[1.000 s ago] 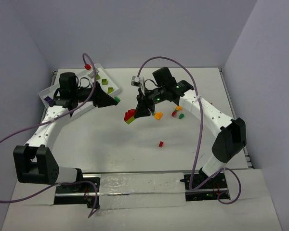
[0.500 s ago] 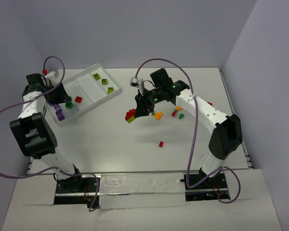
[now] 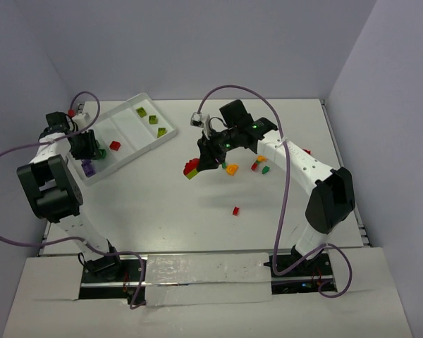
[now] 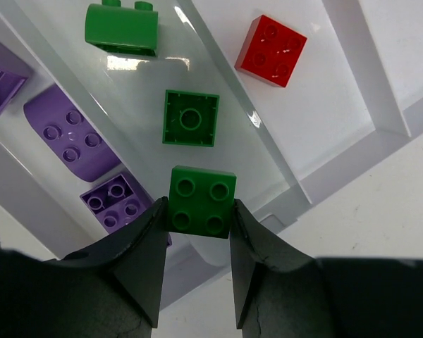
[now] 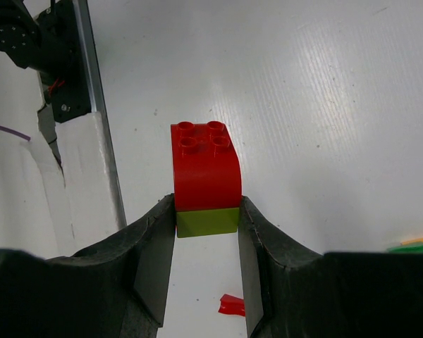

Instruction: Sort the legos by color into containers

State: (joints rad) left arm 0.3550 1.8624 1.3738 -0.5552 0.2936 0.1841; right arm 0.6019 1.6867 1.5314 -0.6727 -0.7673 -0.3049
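Note:
My left gripper (image 4: 199, 210) is shut on a green square lego (image 4: 201, 189) and hangs over the left end of the white tray (image 3: 130, 127). In the compartment below it lie two more green legos (image 4: 190, 117), with purple legos (image 4: 70, 134) in the compartment on one side and a red lego (image 4: 271, 51) on the other. At mid-table my right gripper (image 5: 206, 211) is raised and shut on a red curved lego stacked on a lime one (image 5: 206, 169). From above, that pair (image 3: 190, 169) shows at the gripper's tip.
Three lime legos (image 3: 153, 120) lie in the tray's far compartment. Loose legos lie on the table right of centre: an orange one (image 3: 232, 169), a red and green cluster (image 3: 258, 165) and a small red one (image 3: 235, 210). Purple cables loop over both arms.
The left arm has swung left with the green lego, from the tray's right side to its left end. The right arm has barely moved and keeps its grip.

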